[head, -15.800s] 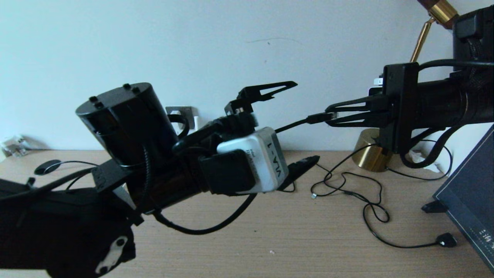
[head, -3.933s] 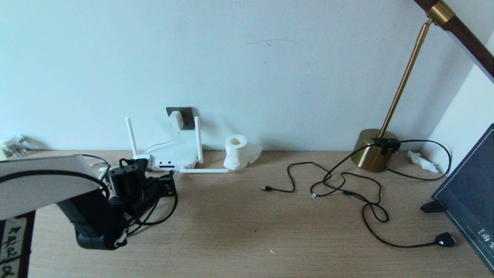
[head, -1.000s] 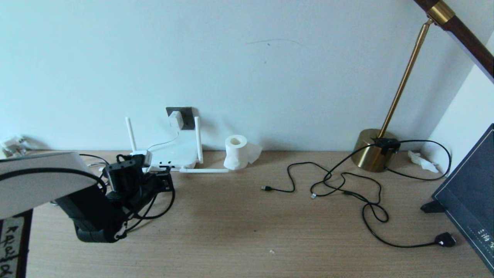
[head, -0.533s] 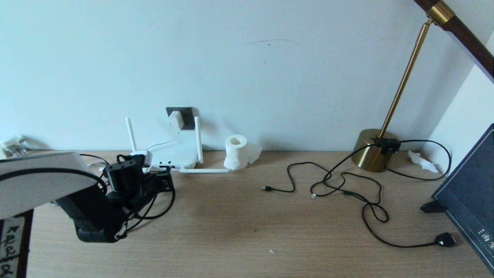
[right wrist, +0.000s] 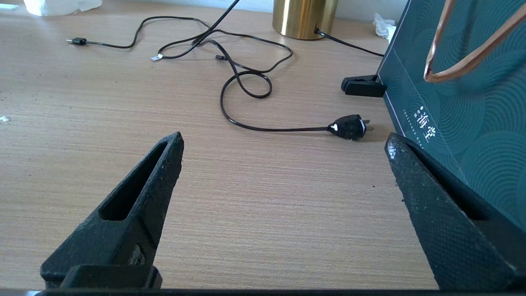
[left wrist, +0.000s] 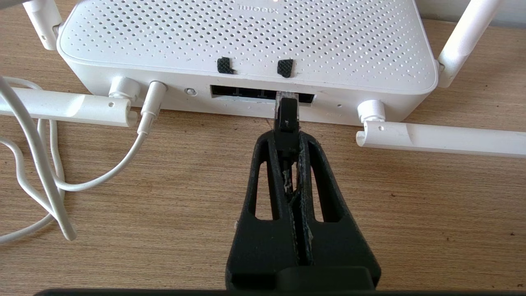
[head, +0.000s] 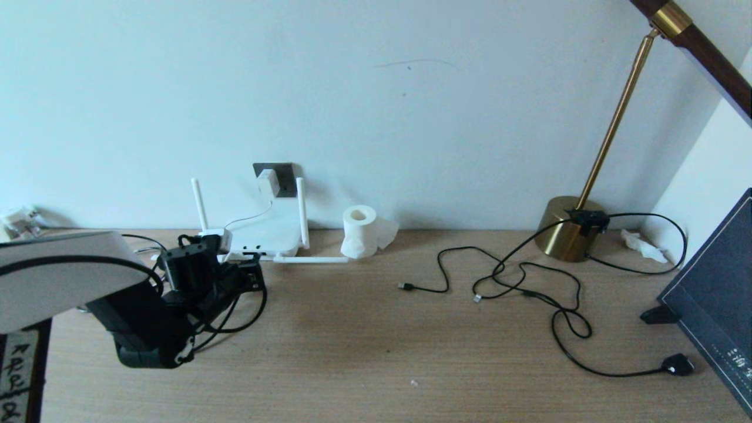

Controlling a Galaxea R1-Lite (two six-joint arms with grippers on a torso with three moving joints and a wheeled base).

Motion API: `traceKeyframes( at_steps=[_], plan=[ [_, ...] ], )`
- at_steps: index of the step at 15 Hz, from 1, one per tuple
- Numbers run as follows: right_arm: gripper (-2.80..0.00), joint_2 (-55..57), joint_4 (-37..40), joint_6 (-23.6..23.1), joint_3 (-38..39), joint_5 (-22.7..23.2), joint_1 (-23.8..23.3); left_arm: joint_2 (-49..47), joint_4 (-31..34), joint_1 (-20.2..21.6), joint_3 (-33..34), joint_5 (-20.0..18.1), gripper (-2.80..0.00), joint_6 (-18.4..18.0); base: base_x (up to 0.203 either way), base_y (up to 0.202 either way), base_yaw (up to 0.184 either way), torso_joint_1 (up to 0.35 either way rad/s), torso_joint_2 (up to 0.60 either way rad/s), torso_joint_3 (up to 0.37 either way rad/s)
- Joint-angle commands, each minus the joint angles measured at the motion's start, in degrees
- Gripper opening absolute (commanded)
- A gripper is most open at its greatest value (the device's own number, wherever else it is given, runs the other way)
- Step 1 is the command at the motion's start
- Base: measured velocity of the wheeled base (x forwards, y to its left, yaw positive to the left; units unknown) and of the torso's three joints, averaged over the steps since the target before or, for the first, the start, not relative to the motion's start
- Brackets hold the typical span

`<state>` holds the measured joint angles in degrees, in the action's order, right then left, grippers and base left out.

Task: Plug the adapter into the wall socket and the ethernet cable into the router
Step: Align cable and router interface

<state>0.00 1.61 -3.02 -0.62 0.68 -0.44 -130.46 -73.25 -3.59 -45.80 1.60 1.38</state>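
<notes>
One plug: light, stiff ethernet cable (left wrist: 286, 117) tip at the router (left wrist: 246, 45) port, on the table (head: 376, 352).
Grip: left end effector (left wrist: 286, 135) pinches the plug's rear.
Right end effector (right wrist: 283, 164): wide, empty.

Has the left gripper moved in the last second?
No. The left gripper sits at the same spot before the router, shut on the ethernet cable plug at the router's ports.
</notes>
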Motion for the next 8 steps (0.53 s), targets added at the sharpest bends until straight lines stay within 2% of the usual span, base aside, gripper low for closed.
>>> traceKeyframes(
  at_steps=[1, 8],
  plan=[
    [0.0, 0.1, 0.1, -0.1, 0.0, 0.0, 0.0, -0.1, -0.5, 0.0, 0.0, 0.0, -2.8, 0.0, 0.0, 0.0, 0.0, 0.0, 0.0, 0.0],
    [0.0, 0.1, 0.1, -0.1, 0.0, 0.0, 0.0, 0.0, 0.3, 0.1, -0.8, 0.0, -2.8, 0.0, 0.0, 0.0, 0.0, 0.0, 0.0, 0.0]
  ],
)
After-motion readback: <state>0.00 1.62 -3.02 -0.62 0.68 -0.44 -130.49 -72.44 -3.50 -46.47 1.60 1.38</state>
